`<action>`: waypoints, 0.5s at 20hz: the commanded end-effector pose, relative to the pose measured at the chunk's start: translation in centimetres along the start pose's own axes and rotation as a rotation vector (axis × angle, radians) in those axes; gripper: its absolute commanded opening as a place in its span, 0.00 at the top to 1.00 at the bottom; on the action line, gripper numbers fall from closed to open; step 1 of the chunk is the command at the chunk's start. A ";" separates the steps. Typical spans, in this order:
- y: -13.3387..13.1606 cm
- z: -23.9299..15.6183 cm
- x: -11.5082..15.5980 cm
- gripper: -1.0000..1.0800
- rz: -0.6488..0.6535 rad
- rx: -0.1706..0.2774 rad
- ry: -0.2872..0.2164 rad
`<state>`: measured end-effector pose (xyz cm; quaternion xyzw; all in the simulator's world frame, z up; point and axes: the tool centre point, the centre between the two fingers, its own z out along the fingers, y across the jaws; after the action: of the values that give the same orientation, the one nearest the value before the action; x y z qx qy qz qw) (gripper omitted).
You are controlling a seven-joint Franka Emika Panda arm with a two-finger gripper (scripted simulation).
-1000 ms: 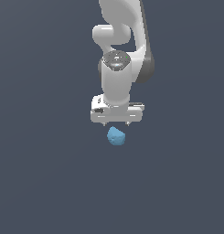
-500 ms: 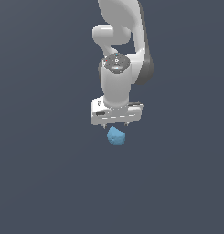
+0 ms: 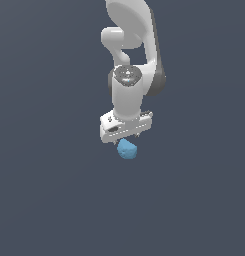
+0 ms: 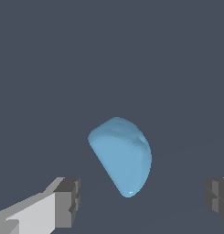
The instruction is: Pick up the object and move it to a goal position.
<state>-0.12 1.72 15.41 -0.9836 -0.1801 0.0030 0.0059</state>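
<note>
Your arm reaches straight down, wrist vertical, white gripper (image 3: 125, 141) directly over the light-blue rock-like blob (image 3: 127, 149). Jaws spread wide. In your wrist view the 2 grey finger pads (image 4: 67, 202) flank the blob (image 4: 121, 155) with clear gaps on both sides, touching nothing. The blob rests on the plain dark-grey floor (image 3: 49, 190).

We list the object (image 3: 127, 149) as a light-blue lump, matt, softly faceted, with one small bright glint on its narrow end in the wrist view (image 4: 122, 155). We enter the arm (image 3: 131, 65) as smooth white shell with a soft sheen, like moulded plastic. The pincer (image 3: 125, 139) has a white body; its fingertips (image 4: 67, 202) are matt grey blocks. The ground (image 3: 44, 190) reads as flat, matt slate-grey.
</note>
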 end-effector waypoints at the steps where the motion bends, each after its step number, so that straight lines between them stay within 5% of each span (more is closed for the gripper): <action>1: 0.0 0.5 -0.1 0.04 -0.072 -0.002 0.000; 10: -0.1 2.1 -0.5 0.04 -0.328 -0.009 -0.001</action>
<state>-0.53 1.63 13.55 -0.9483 -0.3174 0.0018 0.0022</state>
